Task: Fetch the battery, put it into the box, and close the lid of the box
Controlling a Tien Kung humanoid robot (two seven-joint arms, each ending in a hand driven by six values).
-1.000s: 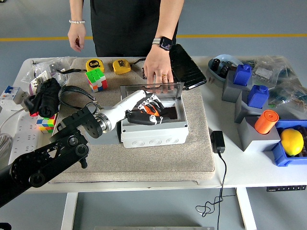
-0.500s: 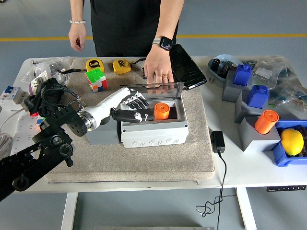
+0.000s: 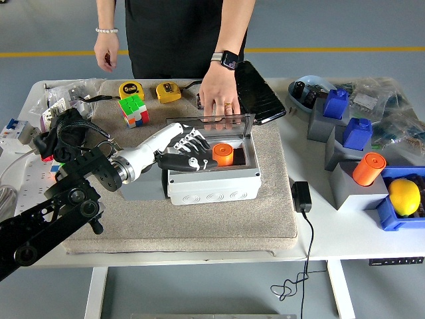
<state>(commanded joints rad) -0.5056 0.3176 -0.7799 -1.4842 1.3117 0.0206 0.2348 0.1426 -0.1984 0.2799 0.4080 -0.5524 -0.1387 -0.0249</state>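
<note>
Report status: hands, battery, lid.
Left hand open over box. Battery inside, released. Lid upright; person's hand on it. Right hand unseen.

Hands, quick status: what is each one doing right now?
Left hand: open, fingers spread over the box, holding nothing; the orange battery sits inside beside it.
Right hand: not in view.

Bright, even overhead light fills the scene, with no harsh glare. Soft shadows fall just beneath the left hand and inside the box, right of its fingers. The clear lid beyond the fingertips catches faint reflections. Focus is sharp throughout; the table edges bow slightly toward the frame's sides.
</note>
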